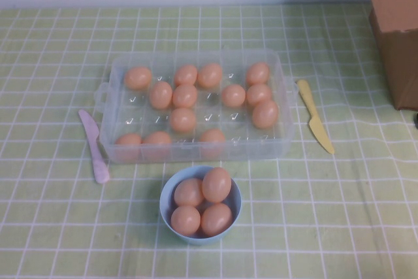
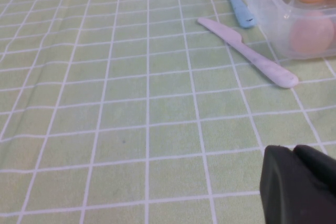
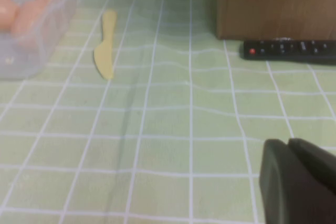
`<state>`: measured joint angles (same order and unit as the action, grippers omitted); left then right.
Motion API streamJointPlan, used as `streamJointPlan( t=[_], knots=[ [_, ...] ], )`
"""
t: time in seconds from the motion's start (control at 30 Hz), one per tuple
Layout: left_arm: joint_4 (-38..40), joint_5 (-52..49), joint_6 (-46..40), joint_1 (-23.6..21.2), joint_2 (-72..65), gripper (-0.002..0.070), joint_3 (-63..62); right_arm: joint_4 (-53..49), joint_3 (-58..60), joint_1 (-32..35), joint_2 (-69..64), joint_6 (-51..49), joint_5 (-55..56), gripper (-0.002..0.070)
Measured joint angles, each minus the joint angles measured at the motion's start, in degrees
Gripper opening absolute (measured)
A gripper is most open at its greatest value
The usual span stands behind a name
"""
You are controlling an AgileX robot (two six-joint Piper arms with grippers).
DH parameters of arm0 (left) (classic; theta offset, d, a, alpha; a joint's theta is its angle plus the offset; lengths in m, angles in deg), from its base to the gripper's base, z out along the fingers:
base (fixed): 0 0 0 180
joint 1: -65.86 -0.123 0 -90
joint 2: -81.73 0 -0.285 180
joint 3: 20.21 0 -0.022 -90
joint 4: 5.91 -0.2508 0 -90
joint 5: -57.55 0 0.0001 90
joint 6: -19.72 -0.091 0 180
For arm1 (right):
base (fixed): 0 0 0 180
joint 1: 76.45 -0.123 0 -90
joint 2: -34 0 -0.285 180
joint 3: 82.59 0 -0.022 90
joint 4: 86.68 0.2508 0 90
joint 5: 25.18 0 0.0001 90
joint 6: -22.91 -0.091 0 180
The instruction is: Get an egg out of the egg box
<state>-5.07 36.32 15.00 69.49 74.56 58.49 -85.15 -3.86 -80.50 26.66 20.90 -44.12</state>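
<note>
Egg box (image 1: 282, 96) holds thirteen eggs; blue bowl (image 1: 167, 208) four.

thirteen eggs (image 1: 185, 95) in box (image 1: 282, 106), four in bowl (image 1: 166, 200), two knives (image 1: 95, 146)

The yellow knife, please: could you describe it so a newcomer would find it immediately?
Find the clear egg box mid-table. On the cloth just off its right end, toward the brown cardboard box, lies the yellow knife. The knife at the opposite end is pink.
</note>
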Motion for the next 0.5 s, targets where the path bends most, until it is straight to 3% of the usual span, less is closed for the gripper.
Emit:
streamJointPlan(
  t=[0.5],
  knots=[
    [0.0, 0.0, 0.0, 0.0, 0.0, -0.0004, 0.0, 4.4, 0.0, 0.0, 0.0, 4.7, -2.0, -0.0018]
  ],
)
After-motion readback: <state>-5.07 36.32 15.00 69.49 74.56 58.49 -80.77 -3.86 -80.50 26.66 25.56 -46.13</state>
